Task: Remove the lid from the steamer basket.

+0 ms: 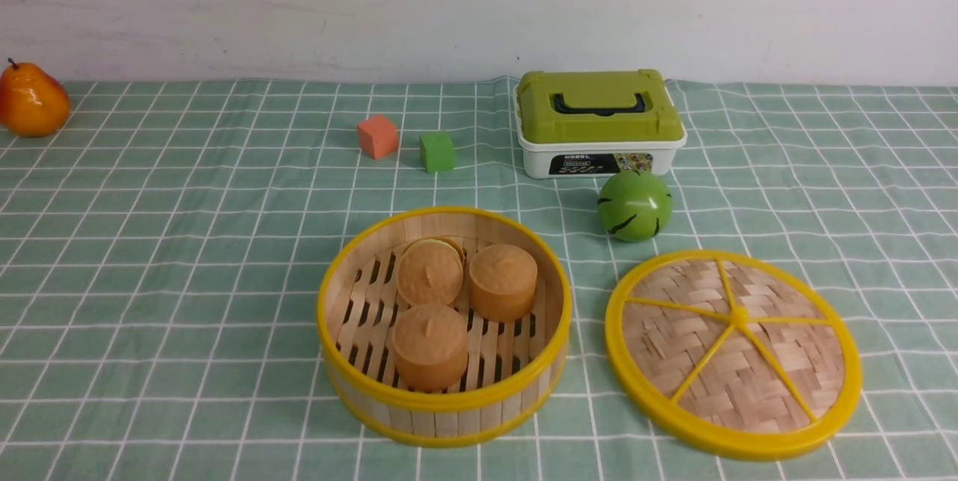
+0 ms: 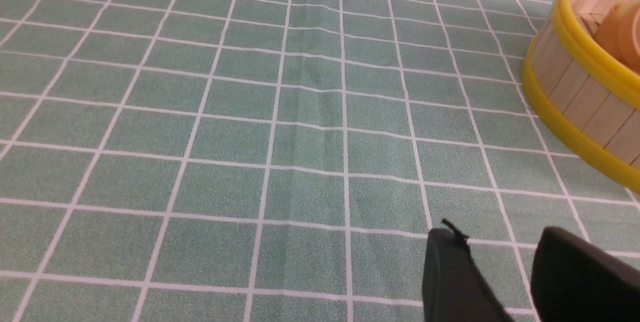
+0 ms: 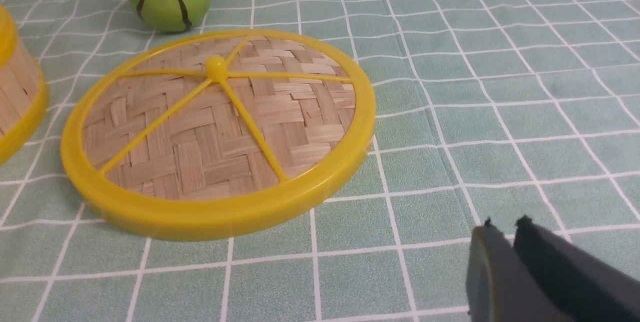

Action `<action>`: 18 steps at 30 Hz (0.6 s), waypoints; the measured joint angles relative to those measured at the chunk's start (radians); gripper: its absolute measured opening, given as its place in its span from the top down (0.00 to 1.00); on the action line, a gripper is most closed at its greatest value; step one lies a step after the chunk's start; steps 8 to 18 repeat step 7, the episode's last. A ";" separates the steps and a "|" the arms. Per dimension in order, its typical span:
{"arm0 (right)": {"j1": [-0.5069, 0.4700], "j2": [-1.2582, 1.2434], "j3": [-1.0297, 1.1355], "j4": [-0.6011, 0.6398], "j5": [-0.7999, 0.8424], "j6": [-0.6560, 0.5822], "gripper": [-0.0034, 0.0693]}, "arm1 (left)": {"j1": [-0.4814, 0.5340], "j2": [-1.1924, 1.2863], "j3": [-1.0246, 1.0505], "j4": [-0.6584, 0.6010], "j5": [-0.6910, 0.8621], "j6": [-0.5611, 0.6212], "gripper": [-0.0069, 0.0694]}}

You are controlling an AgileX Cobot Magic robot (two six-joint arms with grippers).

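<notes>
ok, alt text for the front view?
Open steamer basket holding three tan buns on a green checked cloth, its lid flat beside it on the right. Behind: green ball, green-lidded box, two cubes, a pear.

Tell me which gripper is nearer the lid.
Right. The right gripper sits just off the lid on the cloth; the left gripper is to the left of the steamer basket.

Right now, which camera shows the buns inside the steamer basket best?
The front view: all three buns show whole inside the open steamer basket. The left wrist view catches only one bun's edge past the rim. The right wrist view shows just a bit of basket wall, no buns.
</notes>
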State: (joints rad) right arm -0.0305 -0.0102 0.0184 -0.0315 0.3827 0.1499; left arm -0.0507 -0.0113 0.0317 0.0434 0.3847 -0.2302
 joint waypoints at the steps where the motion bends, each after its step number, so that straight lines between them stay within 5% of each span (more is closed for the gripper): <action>1: 0.000 0.000 0.000 0.000 0.000 0.000 0.89 | 0.000 0.000 0.000 0.000 0.000 0.000 0.60; 18: 0.000 0.000 0.000 0.000 0.000 0.000 0.88 | 0.000 0.000 0.000 0.000 0.000 0.000 0.60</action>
